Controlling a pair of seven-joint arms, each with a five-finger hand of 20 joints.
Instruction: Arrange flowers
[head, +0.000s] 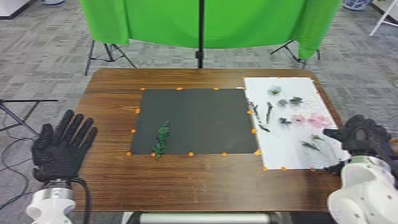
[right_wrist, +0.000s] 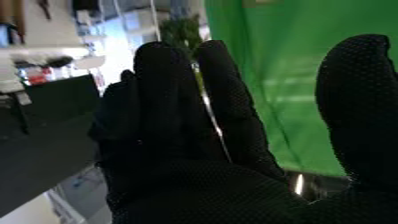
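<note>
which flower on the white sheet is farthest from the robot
The pale bloom, near the far end of the sheet; the pink blooms and dark blooms lie closer.

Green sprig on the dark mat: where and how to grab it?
I'd pinch the green sprig about mid-length, from above, thumb on one side, fingers on the other. It lies flat and slender, running roughly near to far on the dark mat, so closing across its narrow width should hold best. The left hand looks closer.
</note>
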